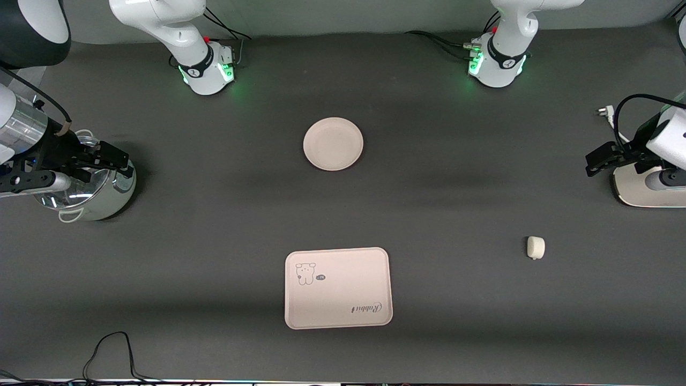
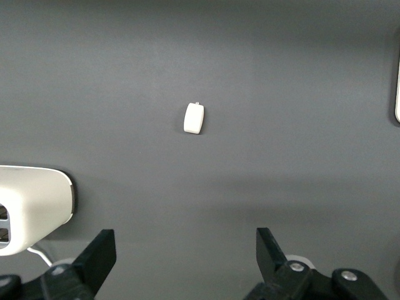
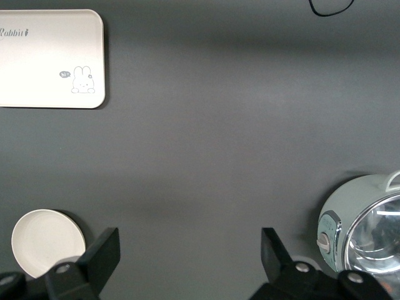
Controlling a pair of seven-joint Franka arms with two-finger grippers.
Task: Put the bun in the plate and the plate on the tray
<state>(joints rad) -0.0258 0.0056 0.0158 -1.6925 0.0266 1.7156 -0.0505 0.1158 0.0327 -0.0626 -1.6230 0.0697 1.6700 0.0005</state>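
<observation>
The bun (image 1: 535,247), a small off-white lump, lies on the dark table toward the left arm's end; it also shows in the left wrist view (image 2: 194,118). The round cream plate (image 1: 333,143) sits empty mid-table, farther from the front camera than the tray (image 1: 343,279), which bears the rabbit drawing. Both show in the right wrist view: the tray (image 3: 50,59) and the plate (image 3: 44,240). My left gripper (image 1: 594,161) (image 2: 186,250) is open and empty, up by a white appliance, well apart from the bun. My right gripper (image 1: 124,163) (image 3: 189,253) is open and empty over a pot.
A shiny lidded pot (image 1: 91,190) (image 3: 365,231) stands at the right arm's end. A white appliance (image 1: 651,187) (image 2: 31,206) stands at the left arm's end, with a plug (image 1: 604,111) near it. A black cable (image 1: 112,348) loops at the near edge.
</observation>
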